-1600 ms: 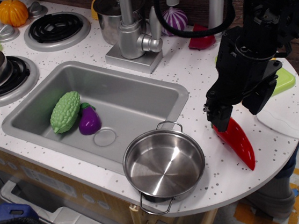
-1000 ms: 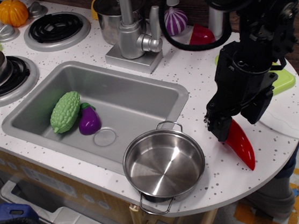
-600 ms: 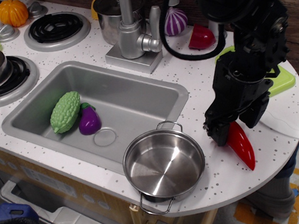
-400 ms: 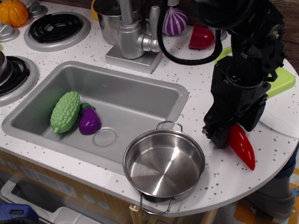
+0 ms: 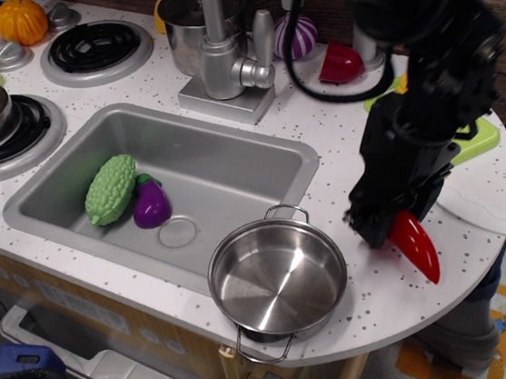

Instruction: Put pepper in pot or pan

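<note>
Pepper, a long glossy red plastic chili [image 5: 416, 244] tapering to a point, sits at the right end of a white speckled counter [image 5: 340, 152], its tip aimed toward the counter's front right edge. The black robot gripper [image 5: 381, 227] is down over the pepper's upper, stem end, and its fingers appear closed around that end, hiding the stem. Whether the pepper rests on the counter or is lifted slightly cannot be told. Just left of the gripper, near the counter's front edge, stands the shallow round shiny stainless-steel pan [image 5: 278, 280] with two thin wire loop handles; nothing is inside it, and it does not touch the pepper. Behind the pan is a grey rectangular sink [image 5: 232, 169] holding a bumpy light-green gourd [image 5: 111, 189] and a small purple eggplant [image 5: 151, 204] side by side. A silver faucet [image 5: 225, 60] rises behind the sink, with a taller steel pot [image 5: 187, 23] beside it. A small dark-red rounded piece [image 5: 341, 60] lies farther back on the counter.
</note>
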Robot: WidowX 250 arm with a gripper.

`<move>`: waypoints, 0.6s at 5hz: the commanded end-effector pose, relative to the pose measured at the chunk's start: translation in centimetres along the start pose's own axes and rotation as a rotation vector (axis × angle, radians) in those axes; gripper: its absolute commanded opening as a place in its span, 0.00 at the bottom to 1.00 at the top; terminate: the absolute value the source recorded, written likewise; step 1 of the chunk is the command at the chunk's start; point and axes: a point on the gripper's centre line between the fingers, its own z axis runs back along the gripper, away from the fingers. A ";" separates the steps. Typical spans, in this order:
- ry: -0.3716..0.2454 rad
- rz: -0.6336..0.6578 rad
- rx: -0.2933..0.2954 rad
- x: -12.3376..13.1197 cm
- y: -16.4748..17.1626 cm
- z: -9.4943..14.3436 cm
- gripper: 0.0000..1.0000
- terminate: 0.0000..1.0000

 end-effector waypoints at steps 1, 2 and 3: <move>-0.010 -0.001 0.009 1.1 0.8 7.7 0.00 0.00; -0.007 -0.002 0.059 1.5 3.8 8.5 0.00 0.00; -0.027 -0.031 0.078 2.1 6.4 7.8 0.00 0.00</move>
